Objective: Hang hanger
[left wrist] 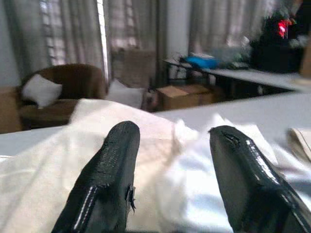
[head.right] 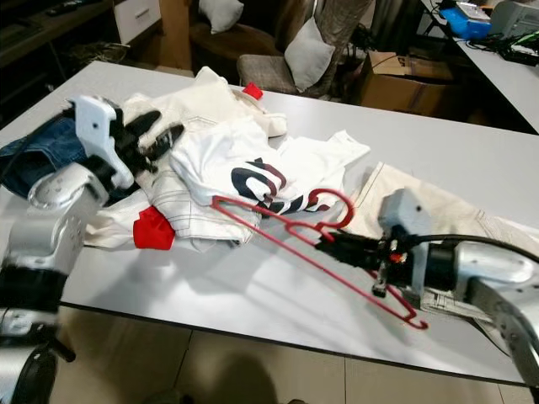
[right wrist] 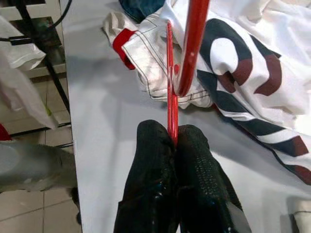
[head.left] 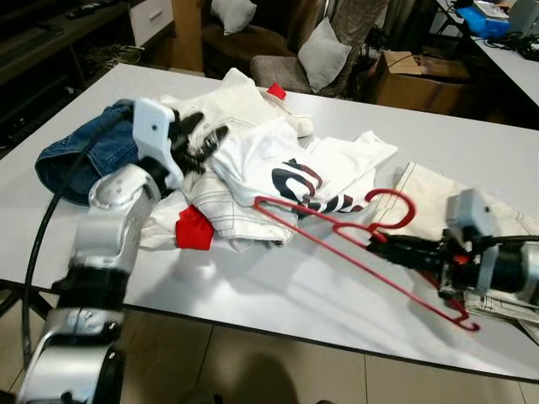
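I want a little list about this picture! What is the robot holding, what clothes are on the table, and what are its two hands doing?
Holding: red hanger, pinched by the right gripper, fingers shut on its wire
Left gripper: open, above the clothes pile, holding nothing
Clothes: white T-shirt with a dark red and navy print, blue jeans, cream garments with red trim
Surface: white table
Hanger position: one end against the T-shirt, the rest over the table
Behind the table: armchairs with cushions

Head stereo pair, downward over table [head.left: 278, 303]
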Tool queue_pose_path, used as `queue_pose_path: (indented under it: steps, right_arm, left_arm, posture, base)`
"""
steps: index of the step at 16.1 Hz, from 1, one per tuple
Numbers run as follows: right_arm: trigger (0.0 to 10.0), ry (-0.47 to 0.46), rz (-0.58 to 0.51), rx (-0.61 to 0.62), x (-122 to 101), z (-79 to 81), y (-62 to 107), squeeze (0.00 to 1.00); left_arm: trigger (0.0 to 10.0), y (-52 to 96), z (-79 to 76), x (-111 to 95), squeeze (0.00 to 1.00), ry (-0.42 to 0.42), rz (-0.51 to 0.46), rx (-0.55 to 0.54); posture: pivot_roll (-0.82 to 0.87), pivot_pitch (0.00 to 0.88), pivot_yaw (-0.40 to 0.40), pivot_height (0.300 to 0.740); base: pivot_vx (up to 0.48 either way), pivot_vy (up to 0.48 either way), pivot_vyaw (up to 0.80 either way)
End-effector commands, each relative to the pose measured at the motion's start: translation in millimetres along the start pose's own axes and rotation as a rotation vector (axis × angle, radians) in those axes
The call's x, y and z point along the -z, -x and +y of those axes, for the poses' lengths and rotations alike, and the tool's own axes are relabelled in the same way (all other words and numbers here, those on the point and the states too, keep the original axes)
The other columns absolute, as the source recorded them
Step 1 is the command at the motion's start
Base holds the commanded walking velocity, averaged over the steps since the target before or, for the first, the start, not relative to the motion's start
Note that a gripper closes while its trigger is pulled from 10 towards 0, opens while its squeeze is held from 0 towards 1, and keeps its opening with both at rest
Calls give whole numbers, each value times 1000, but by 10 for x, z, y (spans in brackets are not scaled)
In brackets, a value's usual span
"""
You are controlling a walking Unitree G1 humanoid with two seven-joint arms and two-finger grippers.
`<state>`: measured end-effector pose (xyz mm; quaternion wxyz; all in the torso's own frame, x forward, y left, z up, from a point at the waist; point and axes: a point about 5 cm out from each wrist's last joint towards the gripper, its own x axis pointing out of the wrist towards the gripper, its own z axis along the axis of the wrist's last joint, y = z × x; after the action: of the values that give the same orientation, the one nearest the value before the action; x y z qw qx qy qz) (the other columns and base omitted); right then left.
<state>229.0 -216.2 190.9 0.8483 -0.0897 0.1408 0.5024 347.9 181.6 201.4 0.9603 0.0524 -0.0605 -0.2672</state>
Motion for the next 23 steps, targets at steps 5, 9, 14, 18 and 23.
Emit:
queue_pose_path:
  steps: [5, 9, 14, 18, 23]
  right_arm:
    - [10000, 49, -308, 297, -414, -339, 254, 0]
    - [10000, 1, -381, 193, -461, -209, 186, 0]
    - [10000, -17, -442, 160, -545, -201, 180, 0]
    - [10000, -11, -424, 142, -539, -176, 170, 0]
    - [10000, -15, -431, 87, -555, -92, 186, 0]
  left_arm:
    - [10000, 131, -7, -17, 0, -75, 42, 40]
    - [10000, 154, -50, -24, 0, -64, 50, 59]
    - [10000, -100, -278, -102, 0, -73, -29, 151]
    - [10000, -294, -355, -353, 1000, -294, -152, 222]
    - [10000, -380, -289, -179, 0, -393, -41, 189]
  posture:
    - [-56, 0, -21, 740]
    - [-51, 0, -20, 740]
    - [-40, 0, -32, 740]
    - [-56, 0, -19, 740]
    - [-69, 0, -16, 740]
  base:
    - [0, 0, 0]
    - [0, 0, 0]
    - [0, 0, 0]
    - [0, 0, 0]
    - [0, 0, 0]
